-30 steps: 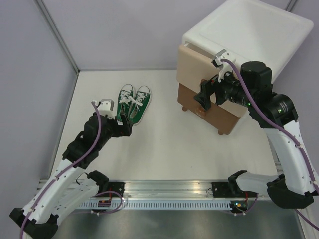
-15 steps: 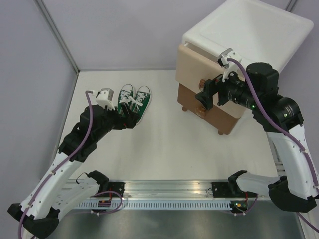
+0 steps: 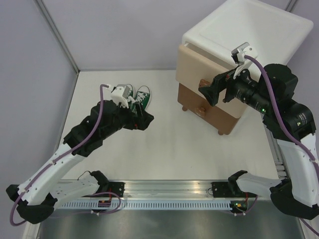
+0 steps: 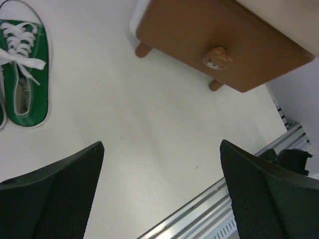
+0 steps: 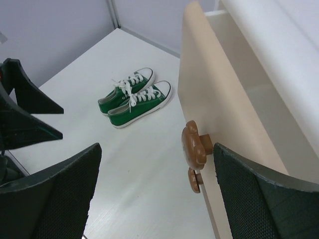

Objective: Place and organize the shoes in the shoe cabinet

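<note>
Overhead, two wrist views; common green shoes (image 5: 142, 102)

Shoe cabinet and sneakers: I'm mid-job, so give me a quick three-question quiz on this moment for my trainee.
1. True or false: the green sneakers already sit inside the shoe cabinet.
2. Which drawer stands ajar in the right wrist view? A) the beige upper drawer B) the brown lower drawer C) both
3. Fill in: the left gripper and the right gripper both hold nothing, and their jaws are ____.

Key: 1 false, the pair lies side by side on the table; 2 A; 3 open.
</note>
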You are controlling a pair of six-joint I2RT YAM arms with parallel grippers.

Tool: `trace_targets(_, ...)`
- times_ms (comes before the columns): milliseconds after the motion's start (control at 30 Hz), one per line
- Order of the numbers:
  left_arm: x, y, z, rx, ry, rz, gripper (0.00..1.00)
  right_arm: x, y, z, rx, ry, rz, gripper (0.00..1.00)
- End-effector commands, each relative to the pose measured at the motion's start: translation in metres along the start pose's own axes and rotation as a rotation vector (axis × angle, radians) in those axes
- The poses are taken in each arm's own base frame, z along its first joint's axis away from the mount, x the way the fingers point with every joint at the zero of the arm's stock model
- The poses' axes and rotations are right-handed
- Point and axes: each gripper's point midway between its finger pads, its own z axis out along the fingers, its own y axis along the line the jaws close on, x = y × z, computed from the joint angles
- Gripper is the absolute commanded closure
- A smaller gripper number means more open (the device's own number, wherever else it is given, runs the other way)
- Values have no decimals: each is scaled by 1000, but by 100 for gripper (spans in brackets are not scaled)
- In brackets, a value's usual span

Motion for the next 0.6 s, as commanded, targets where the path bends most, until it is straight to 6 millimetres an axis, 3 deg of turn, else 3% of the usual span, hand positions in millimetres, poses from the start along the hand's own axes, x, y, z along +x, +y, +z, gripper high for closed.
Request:
trace_targets(0, -29, -41, -3, 47, -71, 37, 0, -32, -10, -4, 70, -95, 19, 4)
trace_targets(167, -47, -76, 6, 73, -91, 89, 0, -47, -41, -4, 248, -107, 23, 4)
trace_targets(233, -44, -87, 15, 76, -77, 115, 0, -58, -56, -12, 340, -133, 30, 4)
trace_targets(300, -57, -103, 13, 93, -107, 132, 0, -62, -72, -16, 434, -141, 40, 4)
trace_targets(333, -55, -108, 23, 84, -95, 149, 0, -66, -76, -20, 464, -157, 44, 4)
trace_targets(367, -69, -115, 20, 85, -128, 163, 0, -67, -83, -22, 507, -162, 47, 4)
trace_targets(433, -65, -129, 34, 87, -112, 203, 1, -65, -100, -31, 618, -162, 54, 4)
trace_targets(467, -78, -139, 32, 96, -143, 215, 1, -62, -105, -31, 652, -148, 53, 4)
trace_targets(567, -86, -158, 44, 92, -163, 246, 2, -48, -123, -34, 771, -93, 47, 4)
